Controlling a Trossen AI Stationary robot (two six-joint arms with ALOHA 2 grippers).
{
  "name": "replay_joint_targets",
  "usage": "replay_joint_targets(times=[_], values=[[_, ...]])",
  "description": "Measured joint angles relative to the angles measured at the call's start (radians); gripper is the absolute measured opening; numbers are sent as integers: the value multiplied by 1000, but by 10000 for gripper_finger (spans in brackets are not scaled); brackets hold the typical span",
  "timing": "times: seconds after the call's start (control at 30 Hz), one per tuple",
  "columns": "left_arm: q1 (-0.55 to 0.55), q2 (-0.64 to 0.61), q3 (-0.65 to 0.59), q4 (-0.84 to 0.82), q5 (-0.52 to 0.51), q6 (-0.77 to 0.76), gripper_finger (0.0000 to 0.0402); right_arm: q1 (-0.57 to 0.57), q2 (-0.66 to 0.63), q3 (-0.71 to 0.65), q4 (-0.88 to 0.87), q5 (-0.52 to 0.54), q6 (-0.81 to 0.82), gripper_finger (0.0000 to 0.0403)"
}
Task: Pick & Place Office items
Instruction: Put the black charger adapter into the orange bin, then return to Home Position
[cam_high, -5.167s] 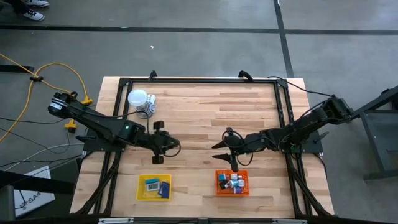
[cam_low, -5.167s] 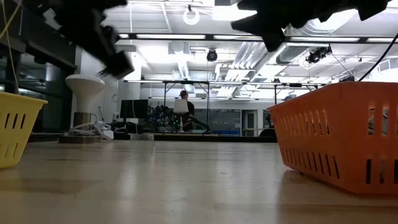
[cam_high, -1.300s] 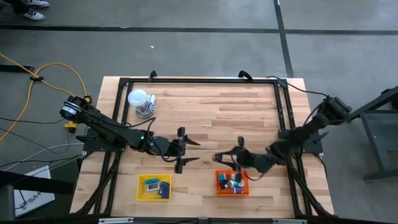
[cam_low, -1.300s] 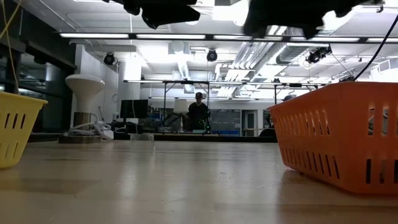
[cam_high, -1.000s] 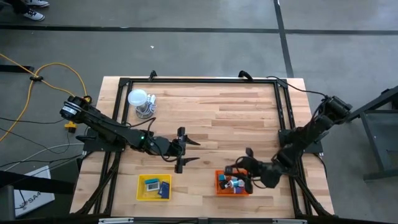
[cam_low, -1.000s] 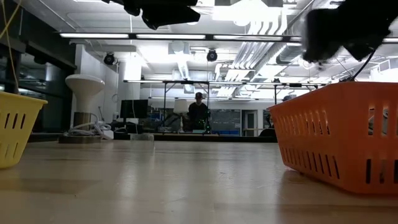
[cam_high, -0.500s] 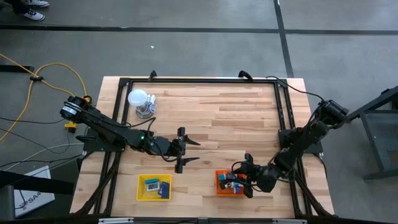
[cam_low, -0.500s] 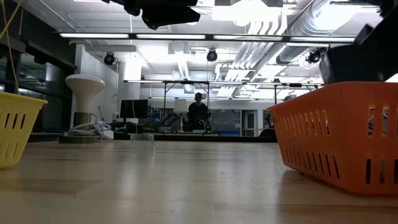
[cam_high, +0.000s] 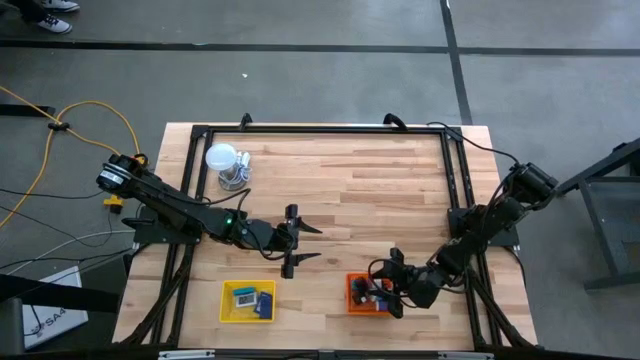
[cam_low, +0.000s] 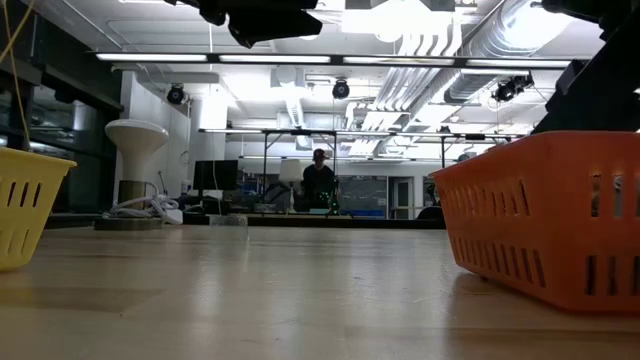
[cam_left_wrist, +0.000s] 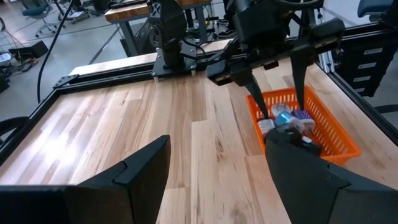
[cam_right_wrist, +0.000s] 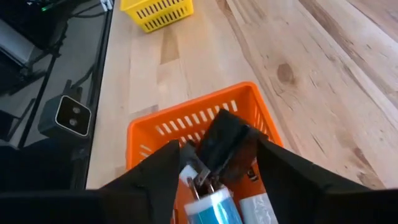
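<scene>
The orange tray (cam_high: 370, 295) stands near the table's front edge and holds several office items, among them a teal roll (cam_right_wrist: 214, 211) and a black item (cam_right_wrist: 227, 149). My right gripper (cam_high: 385, 283) hangs open just over this tray, its fingers on either side of the black item, which looks blurred. My left gripper (cam_high: 303, 243) waits open above the table's middle, with nothing between its fingers. A few more office items lie in the yellow tray (cam_high: 247, 301). My right gripper (cam_right_wrist: 217, 146) slants down into the orange tray from the table's right. The black item lies between its open fingers, on the other items. I cannot tell whether a finger touches it.
A white flared thing with a cord around its base is at the far left of the table. A black frame (cam_high: 320, 128) runs along the table's edges. Bare wood (cam_high: 370, 190) lies between the trays and the far edge.
My right gripper has swung toward the table's near edge and sunk down over the orange tray; in the low view its dark bulk has dropped to the tray's rim. My left arm has risen and its gripper has opened wider.
</scene>
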Motion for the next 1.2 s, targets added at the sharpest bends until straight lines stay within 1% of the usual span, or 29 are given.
replay_joint_targets(times=[0.1, 0.2, 0.4, 0.5, 0.67, 0.77, 0.97, 1.2], values=[[0, 0, 0, 0, 0, 0, 254, 0, 0, 0, 1, 0, -1, 208], [0, 0, 0, 0, 0, 0, 254, 0, 0, 0, 3, 0, -8, 211], [0, 0, 0, 0, 0, -3, 254, -4, -9, 0, 124, 18, -140, 210], [0, -14, 0, 1, 0, -35, 254, -21, -29, 0, 188, 15, -209, 210], [0, -63, 0, -17, 0, -67, 254, -74, -81, 0, 195, 11, -265, 210], [7, -95, 0, -66, 1, -97, 254, -124, -105, 0, 195, -30, -315, 210], [33, -156, 0, -187, 0, -162, 254, -259, -134, 0, 201, -156, -403, 210], [69, -193, 0, -204, 0, -169, 254, -448, -143, 0, 248, -303, -467, 210]])
